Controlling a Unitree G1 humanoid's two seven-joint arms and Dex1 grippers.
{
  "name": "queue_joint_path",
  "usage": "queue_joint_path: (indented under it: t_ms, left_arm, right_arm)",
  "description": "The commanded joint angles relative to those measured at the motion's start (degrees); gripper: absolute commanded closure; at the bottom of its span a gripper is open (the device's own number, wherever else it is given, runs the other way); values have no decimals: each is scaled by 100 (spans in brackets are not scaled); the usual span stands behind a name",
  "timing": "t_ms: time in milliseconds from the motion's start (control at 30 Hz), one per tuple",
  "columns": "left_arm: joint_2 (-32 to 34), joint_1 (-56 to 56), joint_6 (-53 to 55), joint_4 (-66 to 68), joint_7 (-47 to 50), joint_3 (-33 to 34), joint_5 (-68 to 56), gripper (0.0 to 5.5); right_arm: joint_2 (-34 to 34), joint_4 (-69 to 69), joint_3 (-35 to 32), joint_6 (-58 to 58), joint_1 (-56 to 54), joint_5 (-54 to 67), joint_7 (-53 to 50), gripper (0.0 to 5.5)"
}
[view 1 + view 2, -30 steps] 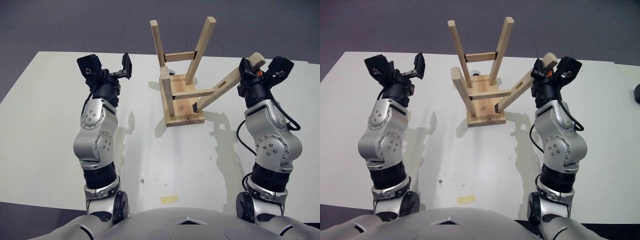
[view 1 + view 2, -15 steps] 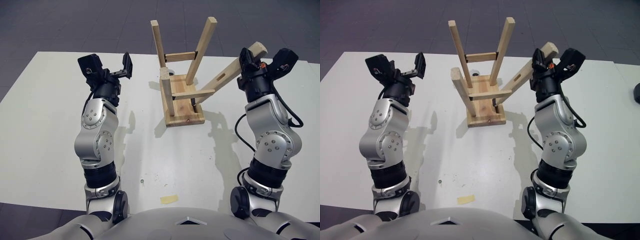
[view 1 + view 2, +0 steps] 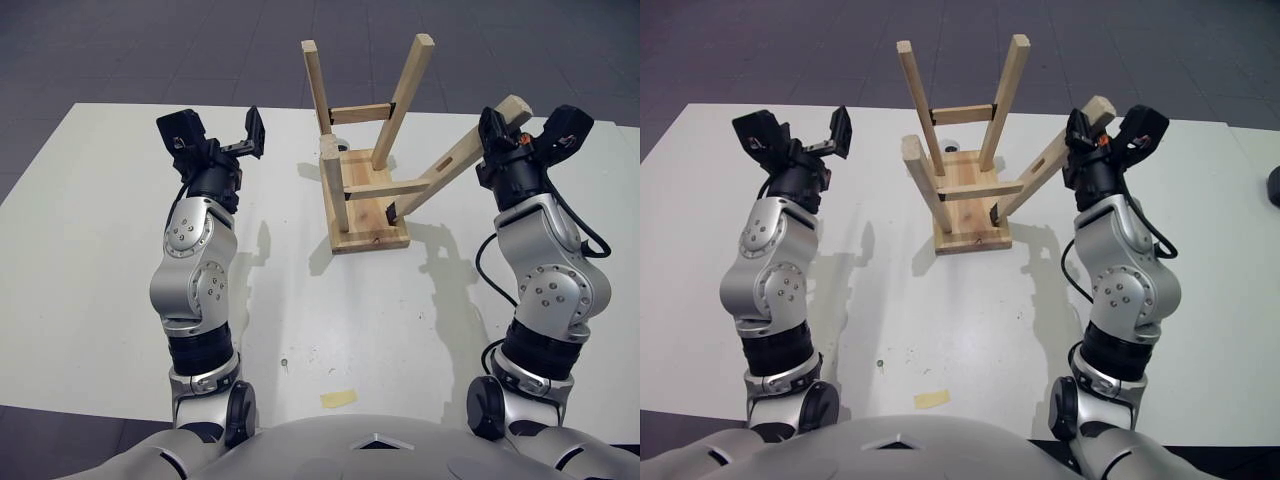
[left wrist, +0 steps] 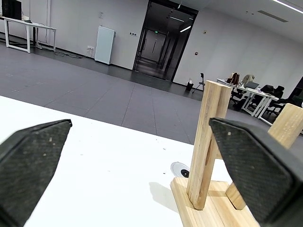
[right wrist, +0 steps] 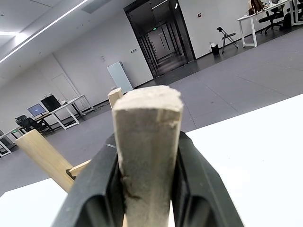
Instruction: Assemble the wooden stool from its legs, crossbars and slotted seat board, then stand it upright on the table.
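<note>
The wooden stool lies upside down, its seat board (image 3: 372,236) flat on the white table (image 3: 100,220). Three legs stand up from it: one at the front left (image 3: 333,188) and two at the back (image 3: 400,90), which a crossbar (image 3: 358,113) joins. A fourth leg (image 3: 445,165) leans out to the right, its lower end at the board and a second crossbar (image 3: 385,187) reaching it. My right gripper (image 3: 506,130) is shut on this leg's top end (image 5: 147,123). My left gripper (image 3: 218,135) hangs open to the left of the stool, its pads (image 4: 33,161) wide apart with nothing between them.
A scrap of yellow tape (image 3: 338,398) lies near the table's front edge. A round grommet (image 4: 180,169) sits in the table just behind the seat board. The far table edge runs close behind the stool, with dark floor beyond it.
My right gripper swung the leaning leg up steeper, then brought it back down close to where it was. The left arm has barely moved.
</note>
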Motion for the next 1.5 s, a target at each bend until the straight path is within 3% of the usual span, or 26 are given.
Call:
queue_joint_path:
  t_ms: [33, 433, 767, 1100, 1500]
  left_arm:
    - [26, 34, 9, -80, 19, -13, 8, 10]
    - [40, 15, 22, -85, -4, -46, 9, 10]
    - [48, -29, -17, -21, -22, -61, 20, 10]
    - [74, 18, 19, -118, -85, -151, 21, 10]
    - [1027, 480, 488, -951, -1475, -803, -425, 10]
  right_arm:
    - [-43, 38, -31, 65, 137, -99, 36, 449]
    - [-239, 118, 617, -542, 565, -1128, 490, 449]
    - [-7, 556, 859, -1288, 581, -1584, 762, 449]
    - [-223, 623, 1295, -1595, 1687, -2066, 1355, 448]
    - [-419, 954, 1297, -1183, 1191, -2188, 1279, 448]
